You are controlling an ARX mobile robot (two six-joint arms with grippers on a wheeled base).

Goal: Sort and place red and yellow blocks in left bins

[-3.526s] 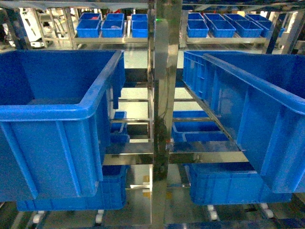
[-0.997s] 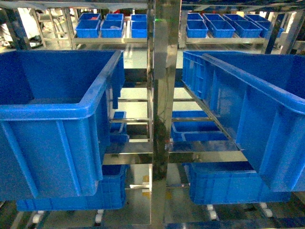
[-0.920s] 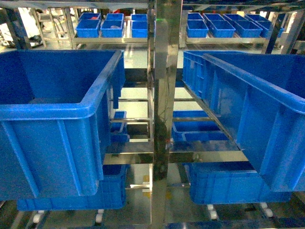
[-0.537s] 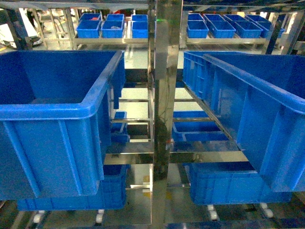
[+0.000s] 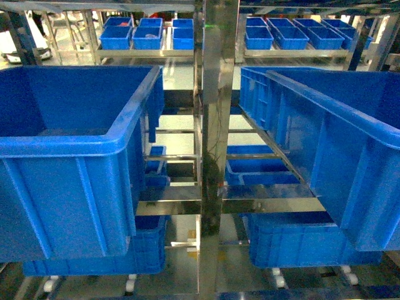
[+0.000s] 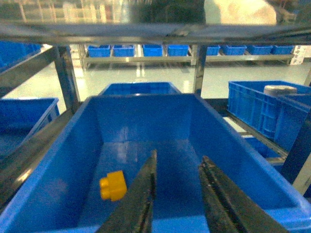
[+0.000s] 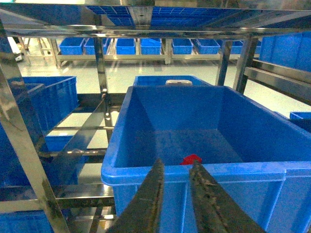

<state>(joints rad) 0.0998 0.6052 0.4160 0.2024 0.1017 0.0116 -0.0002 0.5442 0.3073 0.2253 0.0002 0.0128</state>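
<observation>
The yellow block [image 6: 112,186] lies on its side on the floor of a blue bin [image 6: 73,145], left of my left gripper [image 6: 180,156]. That gripper hangs nearly shut over the bin's near end with nothing between its fingers. In the right wrist view the red block [image 7: 191,159] rests on the floor of another blue bin [image 7: 204,174], half hidden behind the near rim. My right gripper [image 7: 177,164] is nearly shut and empty, just outside that rim. The head view shows neither the grippers nor the blocks.
Two large blue bins, left [image 5: 75,144] and right [image 5: 331,119], sit on a steel rack either side of a shiny upright post [image 5: 215,125]. Smaller blue bins [image 5: 262,172] stand on lower shelves and on far racks [image 5: 150,34]. A steel shelf rail [image 6: 146,31] runs overhead.
</observation>
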